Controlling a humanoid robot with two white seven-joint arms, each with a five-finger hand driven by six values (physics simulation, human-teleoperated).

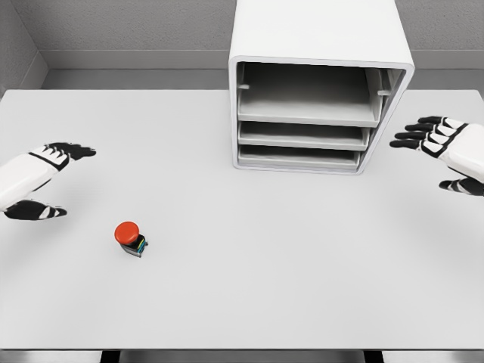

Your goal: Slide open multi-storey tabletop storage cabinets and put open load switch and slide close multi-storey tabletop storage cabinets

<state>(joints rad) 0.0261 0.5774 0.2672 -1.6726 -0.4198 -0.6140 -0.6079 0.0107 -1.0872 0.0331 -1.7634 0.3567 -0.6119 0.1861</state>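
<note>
Three steps in the task, and as far as this view shows none is done yet. Storage cabinet (pixel 321 83) sits at the far side of the bench (pixel 249 302), its front facing the robot, w/ three stacked trays showing; all three look pushed in, fronts roughly flush w/ the frame, so my read is the slide-open step is not yet begun. Load switch (pixel 130 237), red mushroom cap on a small dark base, stands on the bench well in front of the cabinet and off to its left, apart from everything, nothing touching it. Left hand (pixel 45 180) hovers left of the cabinet and further toward the robot, near the switch but clear of it, fingers spread and relaxed, grasping nothing. Right hand (pixel 442 151) hangs just beside the cabinet's right wall, about level w/ the lower trays, fingers extended toward it, also released and empty; can't tell if fingertips touch the wall, prob. not. Left to do, judging from this: pull one tray out, pick up the switch and set it inside, push the tray back. Right hand seems better placed for the tray, left for the switch.
</note>
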